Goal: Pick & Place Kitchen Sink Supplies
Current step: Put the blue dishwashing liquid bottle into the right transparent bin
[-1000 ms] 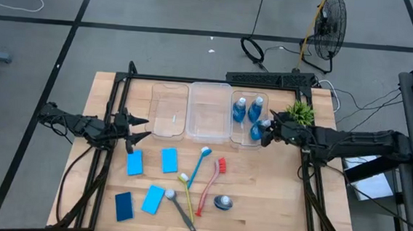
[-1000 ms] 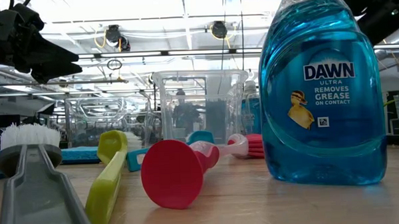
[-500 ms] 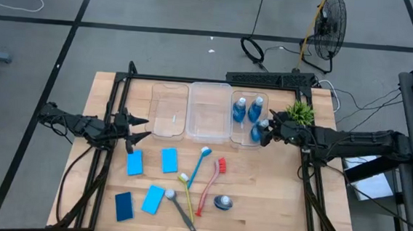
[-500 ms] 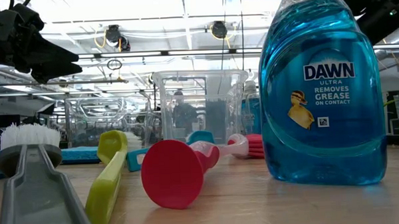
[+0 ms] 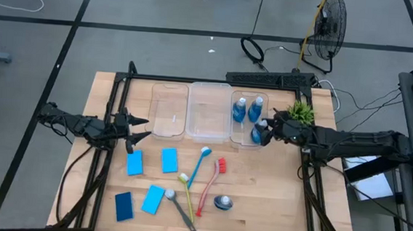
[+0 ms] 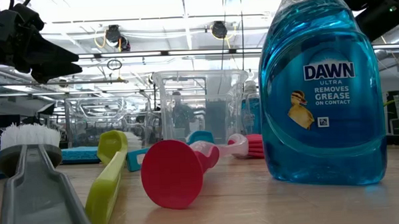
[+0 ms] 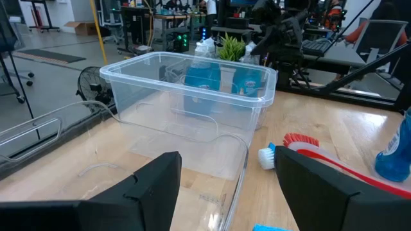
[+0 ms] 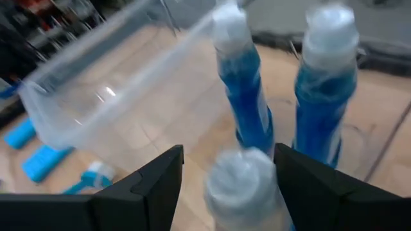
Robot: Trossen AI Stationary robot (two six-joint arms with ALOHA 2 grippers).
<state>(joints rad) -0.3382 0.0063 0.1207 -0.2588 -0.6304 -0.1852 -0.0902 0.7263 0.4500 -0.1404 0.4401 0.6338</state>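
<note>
The right gripper's fingers (image 8: 157,186) are spread around the third soap bottle (image 5: 256,133), now shifted slightly left inside the bin (image 5: 245,142) beside two others. It looks just dropped. The left gripper (image 5: 138,129) waits open.

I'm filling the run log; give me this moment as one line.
right gripper: open around third bottle in right bin | left gripper: open, waiting | fourth bottle: on table

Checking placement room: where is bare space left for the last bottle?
The middle bin and left bin look empty. The right bin is crowded with three bottles, the right gripper at the nearest. The loose bottle stands beside the brushes.
</note>
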